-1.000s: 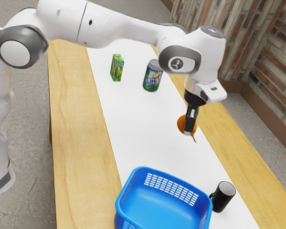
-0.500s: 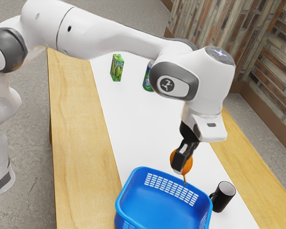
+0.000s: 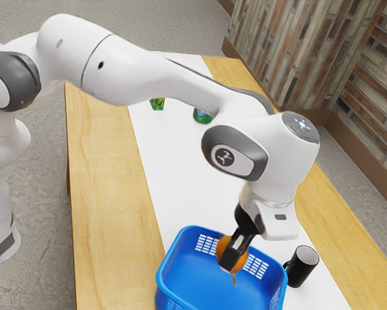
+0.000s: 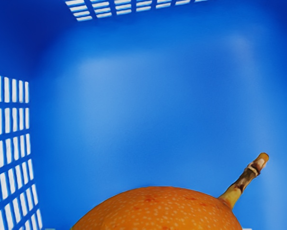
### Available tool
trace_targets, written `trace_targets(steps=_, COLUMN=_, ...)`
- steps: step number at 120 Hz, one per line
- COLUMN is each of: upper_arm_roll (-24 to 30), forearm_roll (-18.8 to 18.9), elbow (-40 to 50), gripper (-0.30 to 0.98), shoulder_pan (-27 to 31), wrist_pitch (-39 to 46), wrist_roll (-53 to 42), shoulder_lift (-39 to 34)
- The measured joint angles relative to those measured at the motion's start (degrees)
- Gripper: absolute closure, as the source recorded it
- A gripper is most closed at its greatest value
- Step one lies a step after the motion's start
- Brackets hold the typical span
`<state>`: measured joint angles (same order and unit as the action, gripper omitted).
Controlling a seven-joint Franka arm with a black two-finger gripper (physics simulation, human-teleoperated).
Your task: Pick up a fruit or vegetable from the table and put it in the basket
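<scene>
Grips an orange fruit (image 3: 224, 245) between closed jaws (with stalk (image 4: 248, 175) downward) above the floor of the blue basket (image 3: 199, 274), with a black mug (image 3: 303, 266) just beside it.

Can count five loose things, just one of each kind. Find one orange fruit (image 3: 243, 260) over one blue basket (image 3: 170, 266), well away from the far edge of the counter (image 3: 106, 194). Count one black mug (image 3: 303, 265) too, toward the long edge on the exterior view's right. Nearer the far edge, make out one green carton (image 3: 157, 104) and one green can (image 3: 203, 117), both partly hidden.
</scene>
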<state>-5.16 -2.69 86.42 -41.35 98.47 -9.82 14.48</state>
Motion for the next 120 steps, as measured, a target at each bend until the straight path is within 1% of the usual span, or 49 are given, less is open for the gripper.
trace_targets(steps=31, upper_arm_roll=0.01, forearm_roll=-1.33, elbow=0.08, gripper=0.26, shoulder_pan=0.04, wrist_pitch=1.3, wrist_roll=1.41, shoulder_lift=2.59)
trace_targets(steps=92, upper_arm_roll=0.32, forearm_roll=-1.69, elbow=0.05, gripper=0.25, shoulder_pan=0.36, wrist_pitch=4.54, wrist_roll=2.93, shoulder_lift=6.63)
trace_targets(steps=120, upper_arm_roll=1.41, forearm_roll=-1.84, elbow=-0.2, gripper=0.11, shoulder_pan=0.48, wrist_pitch=5.0, wrist_roll=3.01, shoulder_lift=7.56)
